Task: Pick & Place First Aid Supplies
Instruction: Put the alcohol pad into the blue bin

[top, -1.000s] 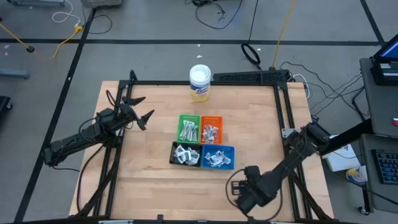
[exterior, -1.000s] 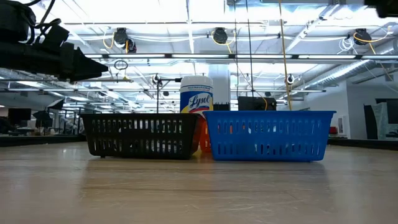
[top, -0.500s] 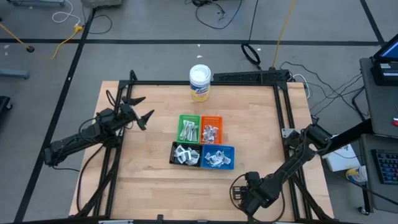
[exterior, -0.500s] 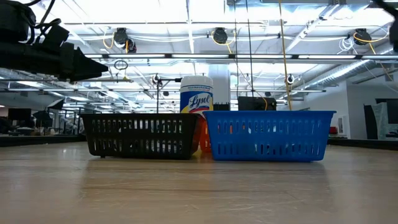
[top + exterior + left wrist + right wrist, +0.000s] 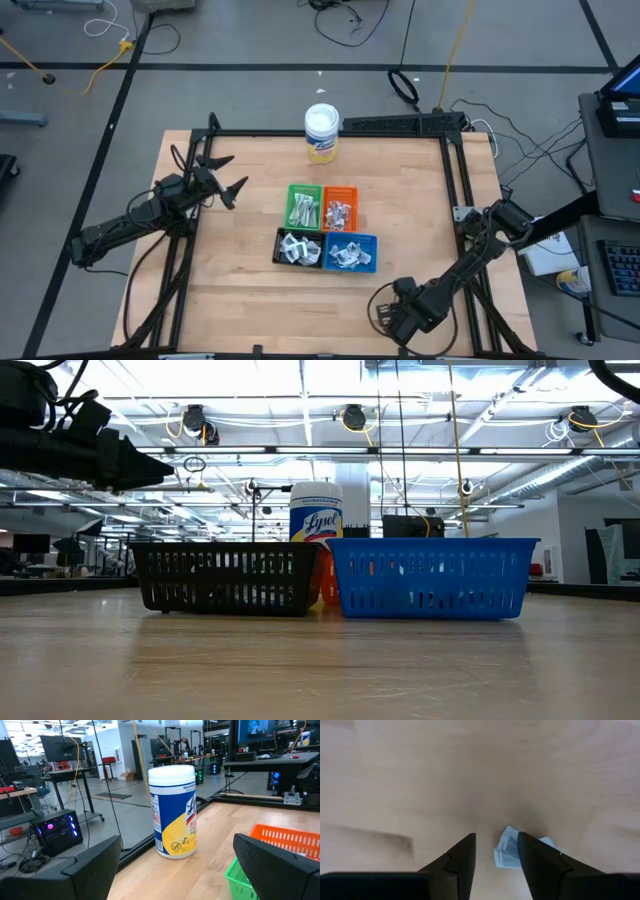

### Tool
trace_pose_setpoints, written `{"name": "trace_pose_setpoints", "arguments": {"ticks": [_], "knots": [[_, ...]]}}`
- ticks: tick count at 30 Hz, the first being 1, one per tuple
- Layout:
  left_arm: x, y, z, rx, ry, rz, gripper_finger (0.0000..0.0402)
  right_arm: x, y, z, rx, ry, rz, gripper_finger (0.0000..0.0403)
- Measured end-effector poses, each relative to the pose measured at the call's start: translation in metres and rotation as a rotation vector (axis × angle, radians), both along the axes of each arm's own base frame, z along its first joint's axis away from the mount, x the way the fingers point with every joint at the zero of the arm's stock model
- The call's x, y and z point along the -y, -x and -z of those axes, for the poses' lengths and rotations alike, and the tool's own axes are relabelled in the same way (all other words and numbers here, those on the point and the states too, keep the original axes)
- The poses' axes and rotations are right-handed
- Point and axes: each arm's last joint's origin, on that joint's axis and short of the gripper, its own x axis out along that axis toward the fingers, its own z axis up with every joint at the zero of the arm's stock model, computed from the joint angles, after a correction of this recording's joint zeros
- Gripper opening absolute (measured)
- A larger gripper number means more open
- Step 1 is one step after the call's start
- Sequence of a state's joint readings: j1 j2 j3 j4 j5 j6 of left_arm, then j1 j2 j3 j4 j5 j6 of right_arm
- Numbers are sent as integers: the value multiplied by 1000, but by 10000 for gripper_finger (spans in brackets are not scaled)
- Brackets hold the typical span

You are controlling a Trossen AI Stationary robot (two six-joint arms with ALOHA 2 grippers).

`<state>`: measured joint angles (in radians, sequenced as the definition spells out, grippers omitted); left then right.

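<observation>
Supplies (image 5: pixel 345 255) heaped as small white-grey packets in four trays at mid-worktop, plus one loose packet (image 5: pixel 508 854) flat on bare wood near the front edge. Worktop (image 5: pixel 250 300) of pale wood, ringed by a dark frame (image 5: pixel 452 180). Left arm reaching in from the left side, left gripper (image 5: pixel 222 176) hanging above the wood well left of the trays, released and spread wide, empty; in its wrist view, aimed toward the tub with the rims of the green and orange trays at the edge. Right arm folded down at the front right, right gripper (image 5: pixel 496 837) low over the front edge, well apart from the trays, pointing down at the wood; fingers (image 5: pixel 462 852) parted with a clear gap, clenched on nothing, the loose packet just past the tips and partly hidden behind one of them; touching it or not, cannot tell. Trays packed together in a two-by-two block: green (image 5: pixel 304 205) beside orange (image 5: pixel 341 206) at the back, black (image 5: pixel 298 247) beside blue (image 5: pixel 352 252) at the front, sides touching or nearly so. Tub (image 5: pixel 321 132) upright near the back edge, white lid, yellow label, apart from the trays.
</observation>
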<state>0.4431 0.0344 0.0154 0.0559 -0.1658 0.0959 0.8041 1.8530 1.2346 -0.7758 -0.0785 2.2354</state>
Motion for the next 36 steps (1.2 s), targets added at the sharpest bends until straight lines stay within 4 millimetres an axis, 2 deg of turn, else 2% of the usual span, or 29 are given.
{"name": "trace_pose_setpoints", "arguments": {"ticks": [11, 15, 21, 25, 29, 36], "knots": [[0, 0, 0, 0, 0, 0, 392, 6, -3, 1, -52, -48, -164, 131], [0, 0, 0, 0, 0, 0, 392, 7, -5, 6, -80, -55, -172, 95], [0, 0, 0, 0, 0, 0, 392, 5, -8, 10, -68, -63, -178, 12], [0, 0, 0, 0, 0, 0, 392, 7, -9, 10, -69, -59, -189, 5], [0, 0, 0, 0, 0, 0, 392, 17, -9, 2, -87, -43, -199, 2], [0, 0, 0, 0, 0, 0, 392, 45, -7, -29, -100, -24, -166, 1]]}}
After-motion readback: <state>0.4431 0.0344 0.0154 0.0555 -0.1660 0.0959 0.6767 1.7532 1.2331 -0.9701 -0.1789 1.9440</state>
